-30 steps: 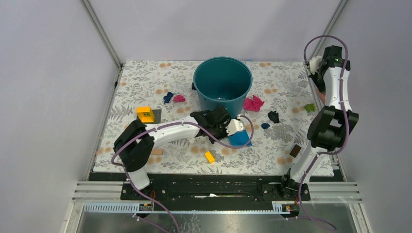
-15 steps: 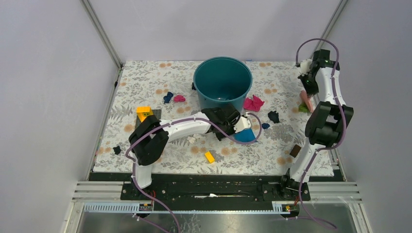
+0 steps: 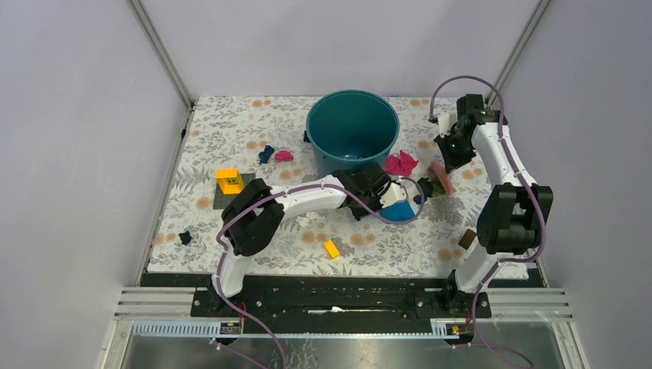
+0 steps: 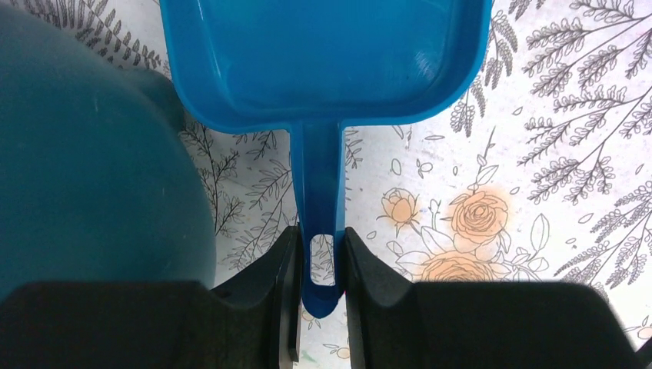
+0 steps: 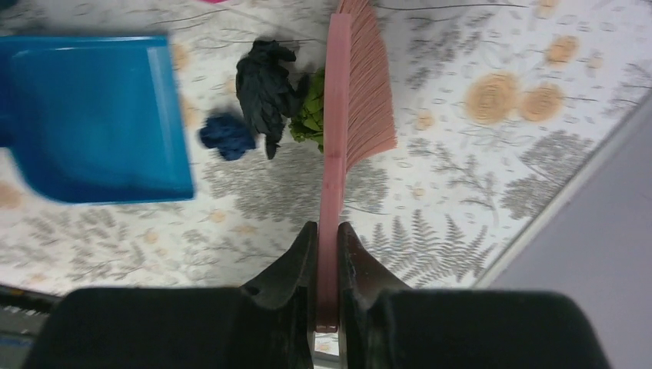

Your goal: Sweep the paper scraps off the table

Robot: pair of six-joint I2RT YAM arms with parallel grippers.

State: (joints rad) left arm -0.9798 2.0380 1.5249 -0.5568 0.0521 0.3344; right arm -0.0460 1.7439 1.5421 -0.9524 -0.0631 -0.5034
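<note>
My left gripper (image 4: 321,246) is shut on the handle of a blue dustpan (image 4: 323,54), which lies flat on the floral table (image 3: 231,131) beside the teal bucket (image 3: 352,131). My right gripper (image 5: 327,238) is shut on a pink brush (image 5: 357,100). Its bristles touch a green wad (image 5: 310,115) pressed against a black wad (image 5: 265,84). A dark blue wad (image 5: 227,134) lies just off the dustpan's lip (image 5: 92,115). A magenta wad (image 3: 400,163) sits by the bucket. Blue (image 3: 266,154) and magenta (image 3: 284,155) wads lie left of it, and a black one (image 3: 184,237) lies far left.
A yellow brick (image 3: 229,181) stands on a dark pad at the left. A small yellow block (image 3: 331,248) lies near the front edge, and a brown block (image 3: 466,239) at the front right. Enclosure walls close in both sides and the back.
My right arm swung from the far right edge leftward with the brush, pushing the green wad against the black one. My left arm carried the dustpan rightward toward them.
</note>
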